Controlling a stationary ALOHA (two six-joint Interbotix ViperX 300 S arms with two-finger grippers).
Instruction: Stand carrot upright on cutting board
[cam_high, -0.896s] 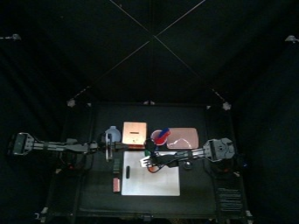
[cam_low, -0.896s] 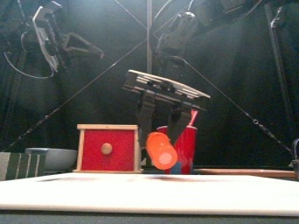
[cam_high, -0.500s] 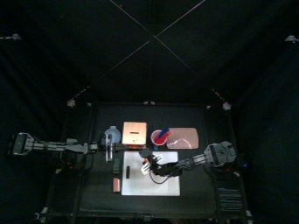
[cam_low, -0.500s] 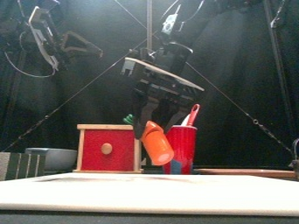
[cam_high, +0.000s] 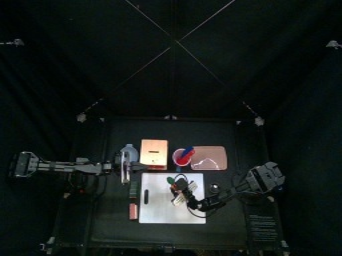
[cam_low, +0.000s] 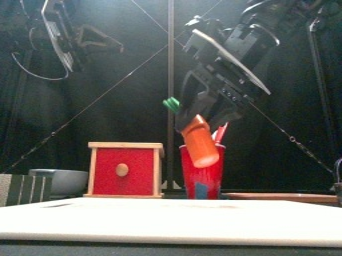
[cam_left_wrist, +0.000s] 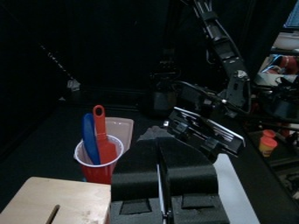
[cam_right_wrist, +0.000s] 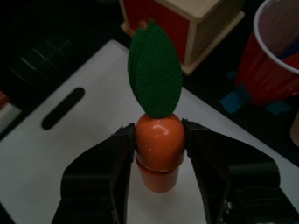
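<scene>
The carrot (cam_right_wrist: 160, 149), orange with a green leaf on top, sits between the jaws of my right gripper (cam_right_wrist: 160, 131), which is shut on it. In the front view the carrot (cam_low: 202, 150) hangs tilted, well above the white cutting board (cam_low: 171, 222), with its leaf end up. From above, the cutting board (cam_high: 158, 203) lies at the table's front middle and the right arm reaches over it. My left gripper (cam_left_wrist: 163, 150) is shut and holds nothing. It rests at the left, beside the tan slab (cam_high: 154, 152).
A red cup (cam_low: 205, 178) with utensils and a red wooden box (cam_low: 123, 170) stand behind the board. A tan tray lies at the back. A thin reddish stick (cam_high: 135, 209) lies left of the board.
The right gripper has lifted the carrot higher and to the right, turning it so the leaf end points up. From above, the right arm has swung toward the table's front. The left arm has risen slightly.
</scene>
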